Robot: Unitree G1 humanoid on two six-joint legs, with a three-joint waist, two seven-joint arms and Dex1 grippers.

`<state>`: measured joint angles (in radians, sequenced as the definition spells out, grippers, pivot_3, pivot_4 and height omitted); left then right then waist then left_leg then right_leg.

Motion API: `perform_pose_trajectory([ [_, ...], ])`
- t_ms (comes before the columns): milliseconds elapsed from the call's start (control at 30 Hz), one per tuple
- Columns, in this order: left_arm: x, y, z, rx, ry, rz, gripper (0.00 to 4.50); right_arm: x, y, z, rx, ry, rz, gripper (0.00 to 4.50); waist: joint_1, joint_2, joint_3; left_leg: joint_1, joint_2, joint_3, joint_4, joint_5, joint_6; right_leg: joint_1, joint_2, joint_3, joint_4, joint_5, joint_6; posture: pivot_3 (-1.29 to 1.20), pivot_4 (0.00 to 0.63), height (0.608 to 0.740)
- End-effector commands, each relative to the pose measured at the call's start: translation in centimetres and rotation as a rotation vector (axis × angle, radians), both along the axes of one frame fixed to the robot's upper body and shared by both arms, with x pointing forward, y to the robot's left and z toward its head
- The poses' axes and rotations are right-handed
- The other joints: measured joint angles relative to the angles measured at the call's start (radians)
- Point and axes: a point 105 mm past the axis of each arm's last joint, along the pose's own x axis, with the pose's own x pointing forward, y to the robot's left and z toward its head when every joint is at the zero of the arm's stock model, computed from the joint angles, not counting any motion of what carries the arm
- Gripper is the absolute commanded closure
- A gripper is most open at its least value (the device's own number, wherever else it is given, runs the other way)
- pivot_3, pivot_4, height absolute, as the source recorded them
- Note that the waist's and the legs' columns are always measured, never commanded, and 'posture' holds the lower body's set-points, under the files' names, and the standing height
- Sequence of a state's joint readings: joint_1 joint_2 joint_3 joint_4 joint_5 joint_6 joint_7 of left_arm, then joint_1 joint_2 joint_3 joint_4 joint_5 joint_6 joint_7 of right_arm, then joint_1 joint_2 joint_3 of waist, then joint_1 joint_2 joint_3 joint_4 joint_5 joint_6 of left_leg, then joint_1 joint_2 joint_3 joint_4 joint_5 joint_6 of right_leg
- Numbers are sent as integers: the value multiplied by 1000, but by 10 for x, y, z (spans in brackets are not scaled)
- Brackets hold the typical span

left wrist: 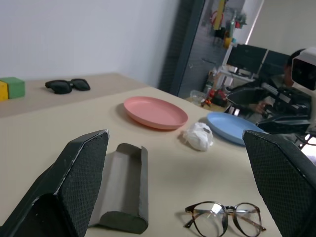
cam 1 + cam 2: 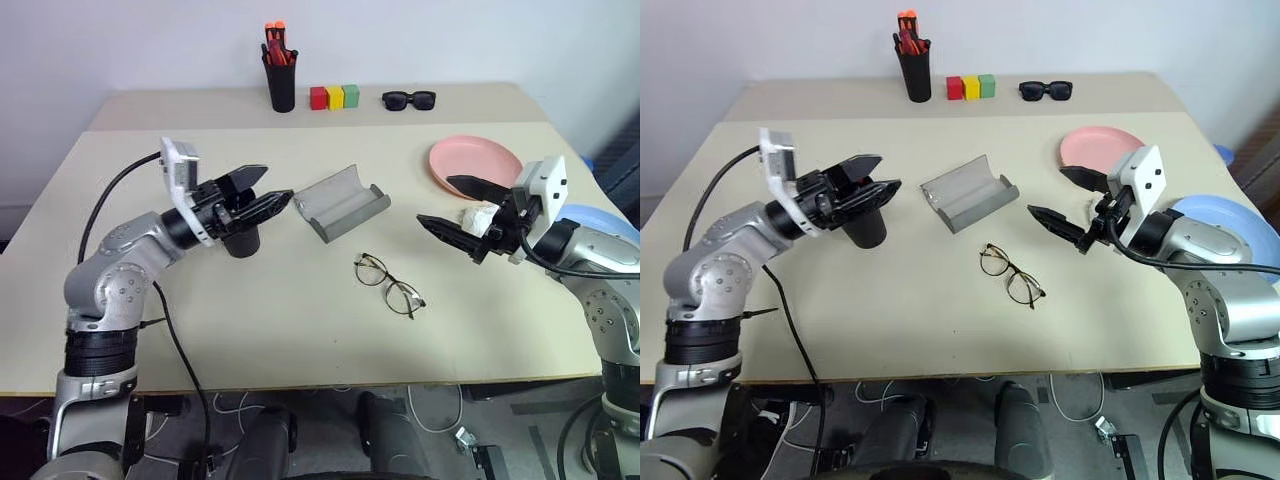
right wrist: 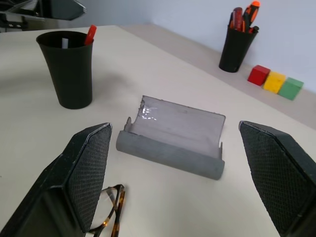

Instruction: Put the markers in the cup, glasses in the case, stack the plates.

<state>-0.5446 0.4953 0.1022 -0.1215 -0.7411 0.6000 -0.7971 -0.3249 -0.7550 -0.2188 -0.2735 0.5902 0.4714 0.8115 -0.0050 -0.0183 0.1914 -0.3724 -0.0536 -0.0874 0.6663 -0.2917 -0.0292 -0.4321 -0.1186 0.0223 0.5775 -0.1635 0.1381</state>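
Observation:
The black cup (image 3: 71, 69) stands on the table left of centre, with a red-capped marker (image 3: 90, 35) and a white marker (image 3: 63, 43) sticking out of it. My left gripper (image 2: 277, 183) hovers open just above the cup, pointing right, with nothing in it. To the cup's right the grey case (image 2: 342, 203) lies open. In front of the case the wire-framed glasses (image 2: 388, 285) rest on the table. The pink plate (image 2: 475, 165) sits at the back right, and the blue plate (image 2: 1230, 220) lies partly behind my right arm. My right gripper (image 2: 434, 199) is open and empty, right of the case.
A crumpled white wad (image 1: 198, 136) lies between the two plates. On the far table stand a black pen holder (image 2: 281, 75), three coloured blocks (image 2: 334, 97) and black sunglasses (image 2: 408, 99).

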Motion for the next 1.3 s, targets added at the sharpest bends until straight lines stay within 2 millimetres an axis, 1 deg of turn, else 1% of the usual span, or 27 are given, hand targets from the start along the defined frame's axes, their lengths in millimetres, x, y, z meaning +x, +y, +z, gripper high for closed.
perform_pose_trajectory([
  [33,15,-40,-3,86,-7,30,41,0,2,11,6,-58,8,290,11,0,0,0,0,0,1,0,0,1,0,0,0,0,0,0,150,740],
  [67,22,-50,-4,89,2,63,41,1,2,12,13,-58,10,290,16,0,0,0,-1,0,1,0,0,1,0,0,-1,0,0,0,150,740],
  [100,26,-57,-3,87,6,84,41,1,2,12,18,-58,11,290,18,0,0,0,-1,0,1,0,0,1,0,0,-1,0,0,0,150,740],
  [167,29,-74,-7,110,17,91,41,2,2,13,14,-61,8,290,16,0,0,0,-1,0,1,0,0,1,0,0,-1,0,0,0,150,740],
  [233,31,-92,-21,168,49,106,41,1,0,14,13,-66,-1,290,11,0,0,1,0,0,0,0,1,1,0,0,-1,0,0,0,150,740],
  [333,39,-102,-35,211,80,168,41,1,-5,12,-2,-69,-23,290,12,0,0,1,0,0,0,0,1,1,0,0,-1,0,0,0,150,740],
  [433,49,-103,-39,185,114,231,41,-1,-5,12,9,-67,-21,290,12,0,0,1,0,0,0,0,1,1,0,0,0,0,0,0,150,740],
  [500,51,-115,-46,229,92,219,41,0,-5,12,8,-68,-24,290,13,0,0,1,0,0,0,0,1,1,0,0,0,0,1,0,150,740],
  [567,58,-124,-52,258,89,229,41,1,-4,12,7,-69,-25,290,16,0,0,1,0,0,0,0,1,1,0,0,0,0,0,0,150,740],
  [667,68,-126,-56,277,95,250,41,1,-4,14,10,-73,-23,290,19,0,0,0,-1,0,1,0,1,1,0,0,-1,0,0,0,150,740],
  [767,68,-132,-67,302,140,214,41,2,-4,14,2,-79,-31,290,15,0,0,0,-1,0,1,-1,1,1,0,0,-2,0,1,0,150,740],
  [900,70,-136,-76,330,138,203,41,1,-5,13,3,-74,-35,290,15,0,0,1,0,0,0,-1,1,1,0,0,-1,0,1,0,150,740],
  [967,73,-135,-74,318,128,211,41,0,-6,12,1,-74,-40,290,16,0,0,0,0,0,0,-1,1,1,0,0,-1,0,1,0,150,740],
  [1033,74,-135,-66,279,121,210,41,0,-7,11,-2,-73,-41,290,16,0,0,0,0,0,0,-1,1,1,0,0,-1,0,1,0,150,740],
  [1100,76,-130,-64,265,138,228,41,0,-7,11,-3,-74,-42,290,17,0,0,0,0,0,0,-1,1,1,0,0,-1,0,1,0,150,740],
  [1167,75,-128,-70,279,156,227,41,0,-7,12,1,-74,-42,290,17,0,0,0,0,0,0,-1,1,1,0,0,-1,0,1,0,150,740],
  [1233,68,-133,-84,326,194,169,41,1,-7,11,1,-73,-40,290,16,0,0,1,0,0,0,-1,1,1,0,0,-1,0,1,0,150,740],
  [1300,61,-139,-92,352,213,124,41,1,-5,11,1,-73,-36,290,16,0,0,0,-1,0,0,-1,1,1,0,0,-1,0,1,0,150,740],
])
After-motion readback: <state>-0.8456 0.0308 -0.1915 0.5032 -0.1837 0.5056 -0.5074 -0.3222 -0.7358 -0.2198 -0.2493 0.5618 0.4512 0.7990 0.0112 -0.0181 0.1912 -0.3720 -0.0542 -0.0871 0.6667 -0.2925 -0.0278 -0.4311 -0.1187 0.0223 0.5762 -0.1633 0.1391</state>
